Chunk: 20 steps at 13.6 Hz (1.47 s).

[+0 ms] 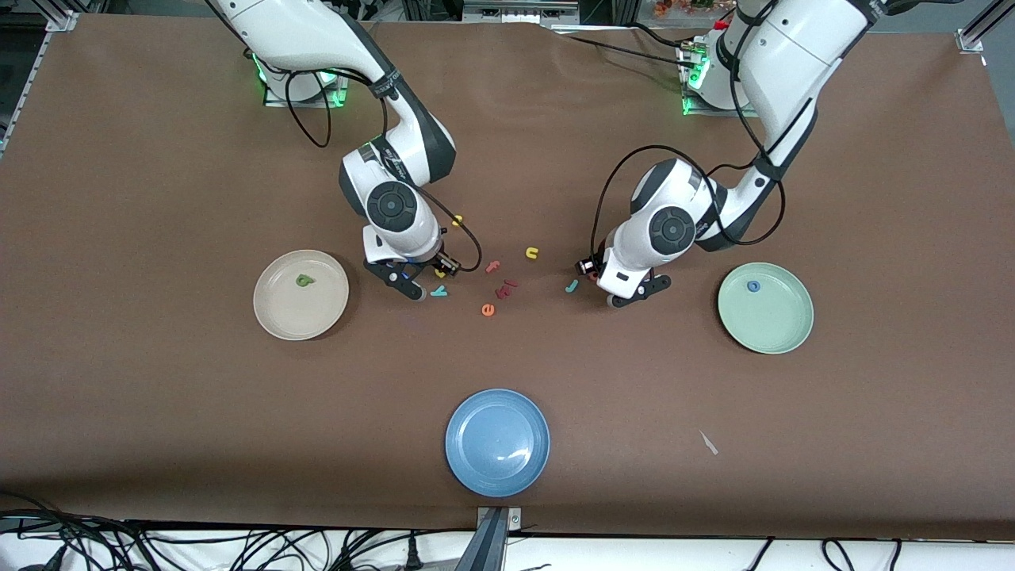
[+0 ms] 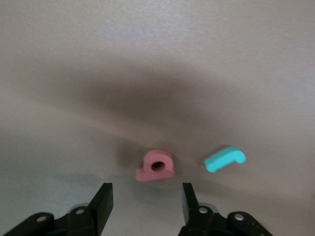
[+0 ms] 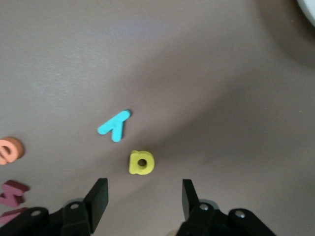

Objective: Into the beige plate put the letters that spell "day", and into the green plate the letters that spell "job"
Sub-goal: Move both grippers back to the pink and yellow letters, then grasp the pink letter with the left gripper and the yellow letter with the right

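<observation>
my left gripper point(image 2: 145, 204) hangs low over the salmon "b" point(image 2: 155, 165), jaws parted and empty, one finger to each side of the letter. my right gripper point(image 3: 142, 199) hangs the same way over the yellow "a" point(image 3: 141, 162), jaws parted, nothing held.

status of parts: the green "d" point(image 1: 304, 280) lies in the beige plate point(image 1: 273, 317); the blue "o" point(image 1: 753, 286) lies in the green plate point(image 1: 781, 329). the teal "j" point(image 2: 224, 159) lies on the table just beside the "b". the teal "y" point(image 3: 114, 125) lies just beside the "a". four letters remain to move, by my estimate.

hazards:
- both targets are thin and lie flat. if i descend short, my fingers are likely to close over the top and come up empty; if i press too hard, the foam may squash or flip.
- the "a" sits roughly centred between my right fingers, but just ahead of them. a close from here may fall short of it rather than grip it.
- the "j" lies near my left gripper's closing path; a drifted approach could knock it away.
- the orange "e" point(image 3: 10, 150) and the dark red letter point(image 3: 12, 192) are near the right gripper; these are not wanted and must not be swept into either plate.
</observation>
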Motion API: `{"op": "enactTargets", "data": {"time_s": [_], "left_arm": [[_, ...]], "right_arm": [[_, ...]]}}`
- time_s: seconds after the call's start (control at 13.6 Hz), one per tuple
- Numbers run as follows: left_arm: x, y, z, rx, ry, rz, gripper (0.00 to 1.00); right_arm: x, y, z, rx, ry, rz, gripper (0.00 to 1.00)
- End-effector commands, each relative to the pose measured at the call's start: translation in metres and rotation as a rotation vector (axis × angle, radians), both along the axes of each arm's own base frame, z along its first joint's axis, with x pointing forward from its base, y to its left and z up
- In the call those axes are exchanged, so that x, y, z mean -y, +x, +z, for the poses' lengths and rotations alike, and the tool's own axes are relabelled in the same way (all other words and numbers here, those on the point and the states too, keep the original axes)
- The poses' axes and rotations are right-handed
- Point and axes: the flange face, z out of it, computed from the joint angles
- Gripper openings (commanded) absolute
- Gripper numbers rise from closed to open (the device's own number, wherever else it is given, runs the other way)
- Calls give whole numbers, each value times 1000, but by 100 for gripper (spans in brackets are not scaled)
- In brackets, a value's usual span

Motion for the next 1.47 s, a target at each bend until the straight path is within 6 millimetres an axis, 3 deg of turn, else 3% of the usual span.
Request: {"op": "enactTargets", "data": {"time_s": [0.0, 0.51, 0.59, 0.81, 0.96, 1.18, 1.4], "left_arm": [[7, 4, -6, 5, 14, 15, 63], [12, 3, -15, -8, 17, 30, 53], [12, 3, -15, -8, 17, 30, 46], [12, 3, -15, -8, 17, 30, 30], [12, 3, -15, -8, 18, 28, 26], [11, 7, -12, 1, 14, 30, 23], [3, 14, -12, 5, 24, 54, 25]], "right_arm": [[-8, 4, -12, -12, -2, -18, 69], [-16, 0, -48, -2, -4, -30, 64], [-16, 0, -48, -2, -5, -29, 56], [-16, -1, -48, 1, -11, -19, 17], [-16, -1, -48, 1, -11, -19, 0], [-17, 0, -38, 6, -7, 0, 0], [-16, 0, -6, -35, -34, 62, 0]]}}
